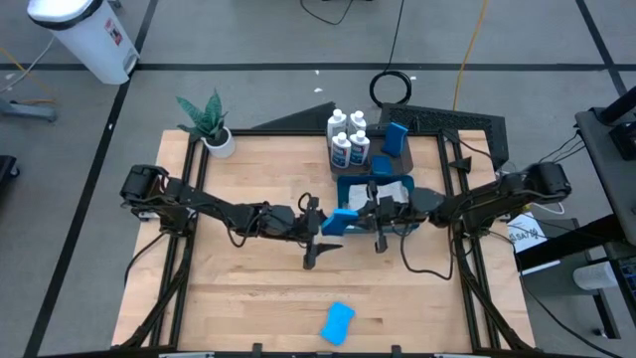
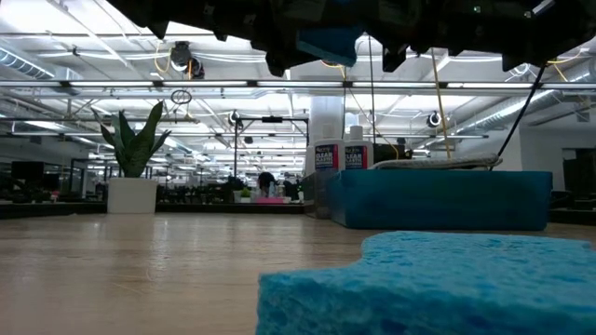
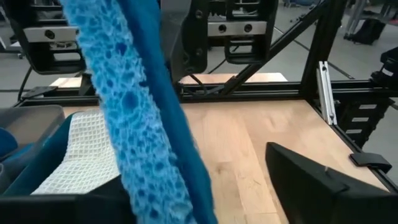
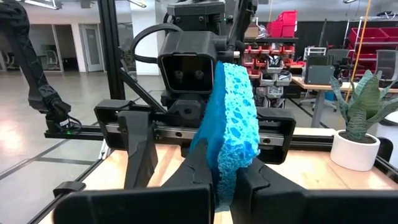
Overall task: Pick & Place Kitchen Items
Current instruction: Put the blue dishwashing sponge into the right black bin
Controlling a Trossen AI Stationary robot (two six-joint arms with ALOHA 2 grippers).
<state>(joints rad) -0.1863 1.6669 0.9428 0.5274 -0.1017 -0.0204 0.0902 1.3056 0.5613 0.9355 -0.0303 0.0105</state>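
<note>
I have a sponge (image 1: 344, 220) mid-air at table centre, just beside the bin (image 1: 350, 185). Right gripper (image 4: 227, 186) pinches it; left gripper (image 1: 325, 239) stands apart around it, so I judge a handover. Bin holds a cloth (image 1: 390, 188). Left: another sponge (image 1: 338, 322) near the front edge, bottles (image 1: 348, 137) behind the bin.

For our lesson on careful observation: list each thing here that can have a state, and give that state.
right gripper: shut on held sponge
left gripper: open, facing the right gripper
held sponge: on edge, off the table
loose sponge: lying flat on the table
bottles: upright, grouped together
blue bin: open-topped, white cloth inside
plant: upright
</note>
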